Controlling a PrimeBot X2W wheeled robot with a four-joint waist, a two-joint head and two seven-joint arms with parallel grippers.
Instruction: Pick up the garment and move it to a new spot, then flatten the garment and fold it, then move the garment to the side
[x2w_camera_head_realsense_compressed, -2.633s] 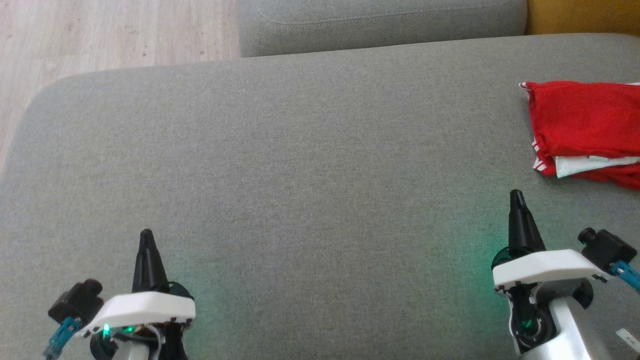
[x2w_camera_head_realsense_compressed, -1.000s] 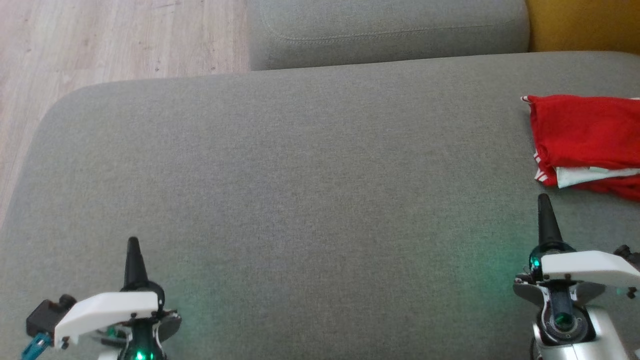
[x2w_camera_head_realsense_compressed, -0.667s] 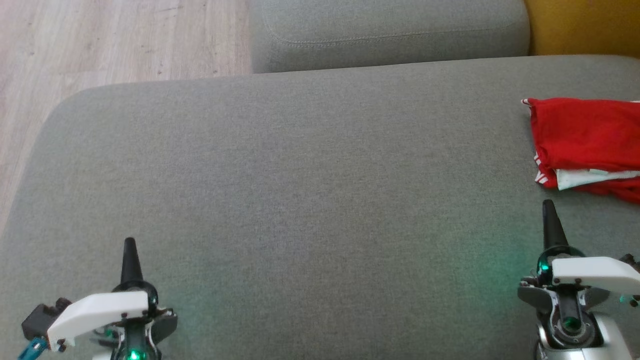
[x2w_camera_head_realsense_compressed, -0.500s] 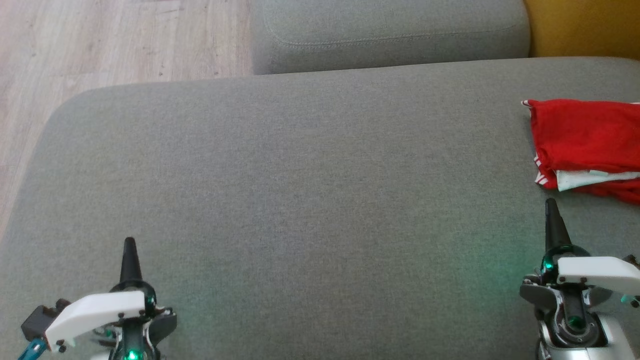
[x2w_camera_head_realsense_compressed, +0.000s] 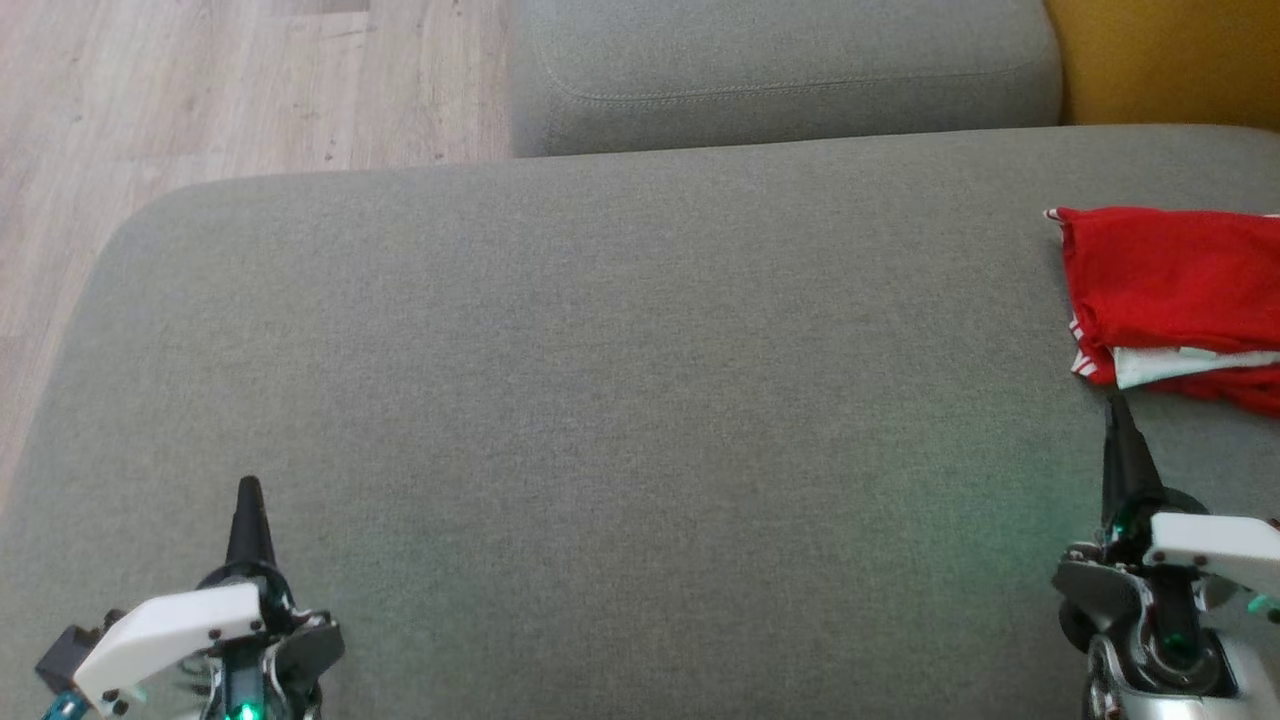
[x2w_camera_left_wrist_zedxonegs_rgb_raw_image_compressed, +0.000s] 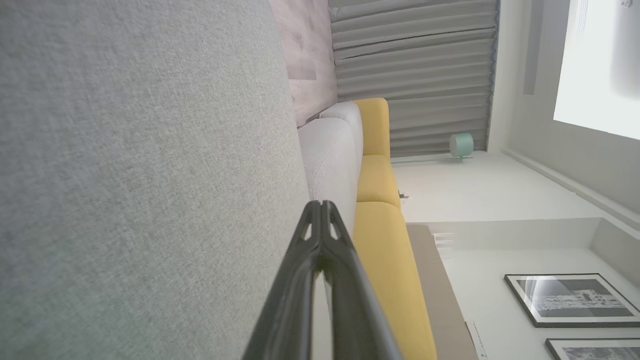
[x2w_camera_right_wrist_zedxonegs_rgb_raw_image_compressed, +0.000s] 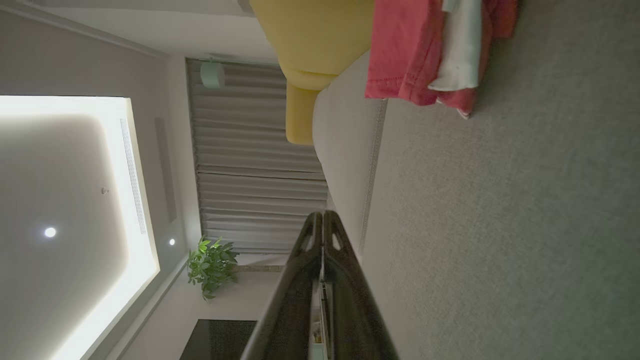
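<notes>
The red garment (x2w_camera_head_realsense_compressed: 1170, 280) is lying folded at the right edge of the sofa seat (x2w_camera_head_realsense_compressed: 600, 350), just beyond the right jaws. Left jaws and right jaws are pressing together, empty. Looks placed; I'd be backing away without snagging its hem.

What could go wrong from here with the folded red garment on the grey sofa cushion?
1. The right gripper points at the near edge of the folded red fabric garment, just short of it; a forward move might snag and undo the fold.
2. A white layer pokes out at that edge, so the fold looks loose.
3. The garment runs past the head view's right border, so its margin on the grey fabric sofa cushion cannot be checked.
</notes>
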